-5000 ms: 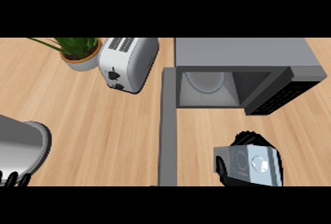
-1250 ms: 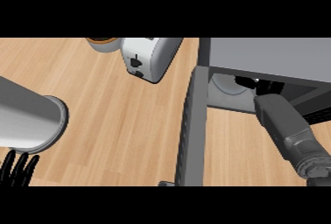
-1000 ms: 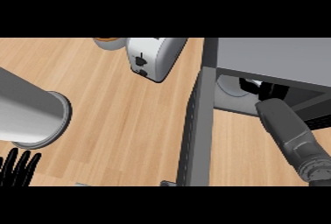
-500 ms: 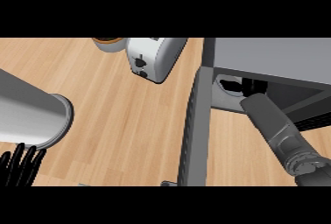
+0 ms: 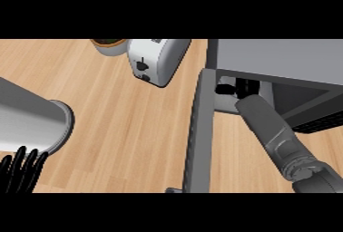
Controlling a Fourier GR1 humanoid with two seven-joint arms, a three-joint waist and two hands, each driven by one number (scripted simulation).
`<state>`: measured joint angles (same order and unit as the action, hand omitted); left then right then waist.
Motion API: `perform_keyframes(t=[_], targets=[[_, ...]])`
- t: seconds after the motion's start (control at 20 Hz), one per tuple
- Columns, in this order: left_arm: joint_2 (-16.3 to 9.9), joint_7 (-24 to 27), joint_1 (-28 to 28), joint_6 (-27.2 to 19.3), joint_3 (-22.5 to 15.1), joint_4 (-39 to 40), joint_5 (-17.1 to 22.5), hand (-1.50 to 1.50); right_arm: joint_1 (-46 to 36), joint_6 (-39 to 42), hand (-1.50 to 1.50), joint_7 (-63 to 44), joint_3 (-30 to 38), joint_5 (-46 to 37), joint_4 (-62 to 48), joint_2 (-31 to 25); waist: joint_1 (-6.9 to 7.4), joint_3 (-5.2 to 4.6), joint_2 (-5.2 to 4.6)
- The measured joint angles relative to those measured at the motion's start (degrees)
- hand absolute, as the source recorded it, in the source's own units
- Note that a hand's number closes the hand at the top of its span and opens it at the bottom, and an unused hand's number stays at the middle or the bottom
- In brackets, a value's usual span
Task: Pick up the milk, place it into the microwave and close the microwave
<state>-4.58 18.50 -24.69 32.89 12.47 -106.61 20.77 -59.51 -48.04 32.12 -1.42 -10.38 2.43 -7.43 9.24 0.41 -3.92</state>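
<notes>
Right hand (image 5: 236,87), at one o'clock inside the microwave (image 5: 281,56); its hold cannot be told. Left hand (image 5: 20,170), open, at eight o'clock. On withdrawal, the unseen milk could be tipped by the forearm, or the open door (image 5: 201,136) struck.

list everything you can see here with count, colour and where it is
microwave: one, grey, upper right, open
microwave door: one, dark grey, swung out, seen edge-on down the middle
toaster: one, white, top centre, left of the microwave
pot: one, pale with a brown inside, top edge, left of the toaster
counter: one, light wood
milk: not visible
right hand: black, at the microwave opening, grey forearm running in from lower right
left hand: black, fingers straight, lower left, grey rounded object beside it
</notes>
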Motion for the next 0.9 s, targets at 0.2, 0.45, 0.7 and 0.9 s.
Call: perform_keyframes(t=[0.2, 0.45, 0.7, 0.9], targets=[[-0.27, 0.17, -0.38, 0.44, 0.39, 0.25, 0.35, -1.50, 1.80, 3.42, -1.50, 3.34, 2.43, 2.29, 2.40, 0.78, -1.14, 0.01, 0.13], [-0.43, 0.62, -1.77, 1.15, 0.89, -0.19, 0.74, -1.50, 4.92, 9.98, -1.50, 8.49, 6.22, 6.10, 5.03, 1.79, -2.72, -0.03, 0.91], [-0.15, 0.82, -2.54, 1.17, 0.93, -0.95, 0.36, -1.50, 8.50, 17.30, -1.50, 14.06, 9.59, 9.62, 6.51, 3.24, -4.06, -0.08, 1.59], [0.39, 0.86, -3.73, 1.25, 0.80, -1.43, 0.01, -1.50, 11.04, 21.29, -1.50, 17.61, 11.38, 11.32, 6.47, 4.44, -4.95, -0.15, 2.14]])
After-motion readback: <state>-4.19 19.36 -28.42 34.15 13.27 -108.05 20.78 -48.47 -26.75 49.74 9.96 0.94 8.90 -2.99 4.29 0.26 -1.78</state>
